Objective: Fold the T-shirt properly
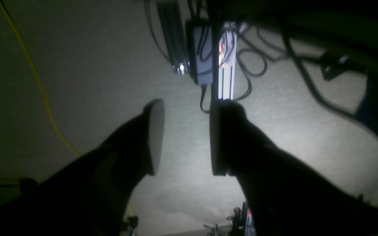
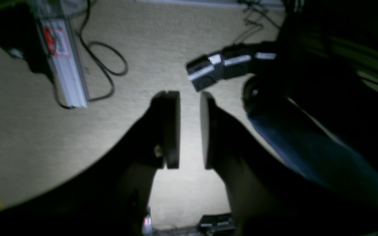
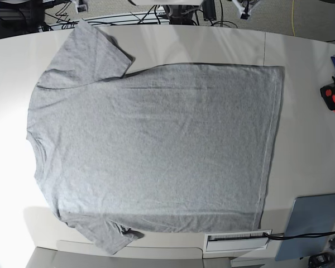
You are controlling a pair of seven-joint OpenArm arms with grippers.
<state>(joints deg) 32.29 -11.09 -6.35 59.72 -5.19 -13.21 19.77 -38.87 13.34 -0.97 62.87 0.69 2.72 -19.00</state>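
A broad white table [image 3: 301,84] fills the room's centre under overhead light, with cables and equipment crowding its far edge. Spread flat across it lies the heather-grey T-shirt [image 3: 156,145], plain side up, its collar toward the left edge of the base view and its hem toward the right. One short sleeve [image 3: 86,53] fans out toward the far edge; the other sleeve [image 3: 103,234] lies at the near edge, its tip slightly curled. The cloth shows only faint wrinkles and no fold. A grey-blue flat panel [image 3: 310,223] rests at the near right corner, clear of the shirt, beside a small white label plate [image 3: 237,239] just below the hem corner. Red-and-black tools [image 3: 330,96] sit at the right edge.

Neither arm appears over the table. The left gripper [image 1: 184,137] hangs above pale carpet [image 1: 94,82], its two dark fingers [image 1: 154,136] standing well apart with bare floor between them, holding and touching nothing. A yellow cable [image 1: 41,88] trails across the carpet to one side, and an aluminium rail [image 1: 225,70] with black cords lies beyond the fingertips.

The right gripper [image 2: 189,129] also looks down at carpet. Its fingers [image 2: 171,129] stand closer together, a narrow strip of floor visible between them, and nothing is clasped there. A silver rail with a red label [image 2: 66,65] lies to one side amid looping black cable [image 2: 107,62].
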